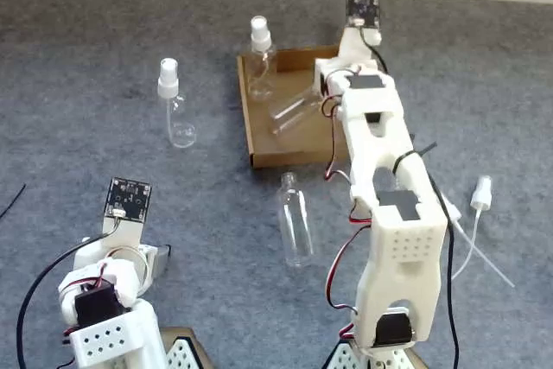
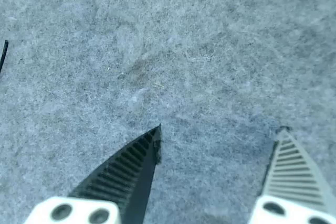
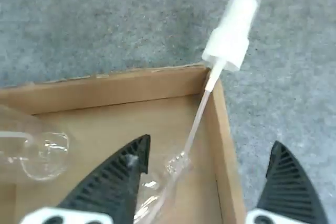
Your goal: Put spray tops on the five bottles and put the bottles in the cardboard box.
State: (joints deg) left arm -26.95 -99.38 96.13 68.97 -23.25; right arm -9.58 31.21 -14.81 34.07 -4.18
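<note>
1. The right arm's claw (image 3: 210, 142) is hanging spread wide, pinching nothing, over the far right corner of the cardboard box (image 1: 246, 118).
2. The left arm's claw (image 2: 220, 128) is hovering, also spread, above the carpet (image 2: 173, 40) at near left.
3. A capped bottle (image 1: 261, 62) is standing in the far left box corner.
4. An uncapped bottle (image 1: 294, 220) is lying just near of the box, and a loose spray top (image 1: 481, 192) is lying well to its right.
5. Boxing appears to be the step under way; the next move is likely bringing that top to the bare bottle.

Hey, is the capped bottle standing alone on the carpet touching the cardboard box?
Apart. The high view shows bare grey carpet between the standing bottle and the cardboard box.
</note>
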